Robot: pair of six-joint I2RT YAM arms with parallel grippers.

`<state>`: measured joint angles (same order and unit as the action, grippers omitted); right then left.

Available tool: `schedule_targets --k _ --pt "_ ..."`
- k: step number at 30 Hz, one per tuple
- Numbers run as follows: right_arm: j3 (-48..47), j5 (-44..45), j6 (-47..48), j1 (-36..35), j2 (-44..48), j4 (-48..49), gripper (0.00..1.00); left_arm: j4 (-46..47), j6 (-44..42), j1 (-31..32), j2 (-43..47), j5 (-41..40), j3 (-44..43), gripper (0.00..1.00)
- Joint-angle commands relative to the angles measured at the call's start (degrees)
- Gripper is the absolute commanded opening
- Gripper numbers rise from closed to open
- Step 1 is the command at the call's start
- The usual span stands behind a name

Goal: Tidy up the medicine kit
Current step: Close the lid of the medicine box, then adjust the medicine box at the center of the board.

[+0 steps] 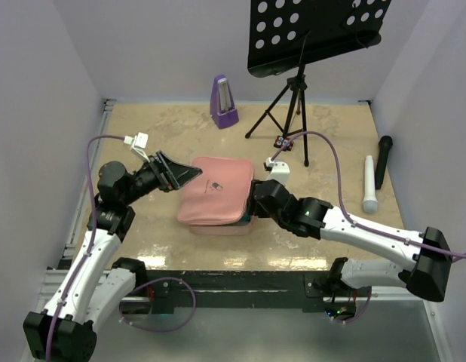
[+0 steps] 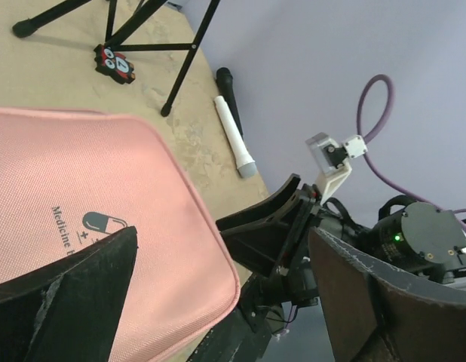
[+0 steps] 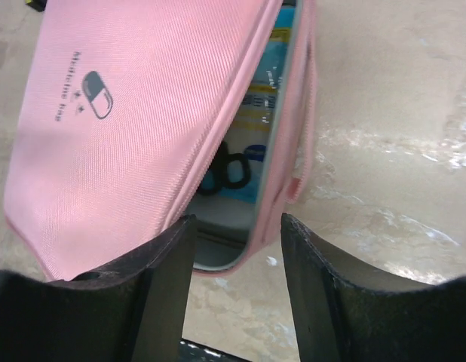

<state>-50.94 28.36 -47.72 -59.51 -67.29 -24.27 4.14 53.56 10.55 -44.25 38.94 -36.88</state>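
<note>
Right wrist view alone reveals the woven pink medicine kit (image 3: 142,113) ajar, packets (image 3: 265,94) inside. Left gripper (image 2: 222,249) and right gripper (image 3: 237,226): jaws open.

The lid of the medicine kit (image 2: 105,173) carries the word "Medicine", at about 8 o'clock from a small pill logo (image 2: 105,223); the lettering after it cannot be read. Print on the blue packets (image 3: 257,98) inside is illegible.

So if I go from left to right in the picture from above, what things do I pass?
left gripper → pink medicine kit → music stand → white microphone → black microphone. The purple metronome stands behind the kit, in line with it, so it is left out.
</note>
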Motion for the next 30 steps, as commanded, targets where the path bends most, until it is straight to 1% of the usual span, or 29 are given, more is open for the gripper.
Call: schedule_targets --k 1,4,6,9,11,12,14,17,20,23,27,30 --pt "-5.92 8.28 0.09 0.18 2.86 -7.79 0.54 -3.26 -3.37 0.18 0.74 -2.72 -4.68 1.0" --pt "-9.17 13.46 -0.17 0.18 3.04 -13.59 0.54 -7.03 -4.69 0.09 0.92 -5.79 -5.92 1.0" --pt "-10.75 15.4 -0.61 0.18 3.65 -15.45 0.54 -8.53 -5.48 0.09 1.18 -8.43 -6.18 1.0" --pt "-10.76 14.1 0.35 0.18 6.81 -12.05 0.54 -11.6 -7.32 0.09 2.32 -14.22 -6.01 1.0" --pt "-8.06 10.07 4.54 0.18 9.18 -4.16 0.53 -13.19 -8.56 0.09 3.2 -18.26 -4.87 1.0" --pt "-6.82 7.26 5.88 0.18 9.54 -0.81 0.51 -14.06 -8.91 0.09 3.73 -20.2 -3.99 1.0" --pt "-5.06 1.82 7.82 0.18 8.32 4.91 0.42 -16.0 -8.82 0.09 5.13 -24.16 -1.19 1.0" --pt "-3.12 -7.07 10.01 0.18 4.28 9.58 0.26 -16.8 -7.86 0.09 7.68 -27.51 3.56 1.0" --pt "1.18 -16.82 13.52 0.09 3.13 16.87 0.2 -14.26 -6.37 0.09 8.83 -26.12 8.48 1.0" --pt "4.26 -22.01 15.11 0.09 2.69 21.53 0.15 -9.08 -3.47 0.0 6.47 -21.73 12.88 0.97" --pt "6.02 -23.09 15.99 0.0 0.93 22.86 0.13 -0.21 -0.74 0.0 1.54 -16.62 17.01 0.92" --pt "6.99 -21.94 14.69 0.0 -1.26 21.9 0.13 3.32 0.32 0.0 0.31 -15.21 19.13 0.9"
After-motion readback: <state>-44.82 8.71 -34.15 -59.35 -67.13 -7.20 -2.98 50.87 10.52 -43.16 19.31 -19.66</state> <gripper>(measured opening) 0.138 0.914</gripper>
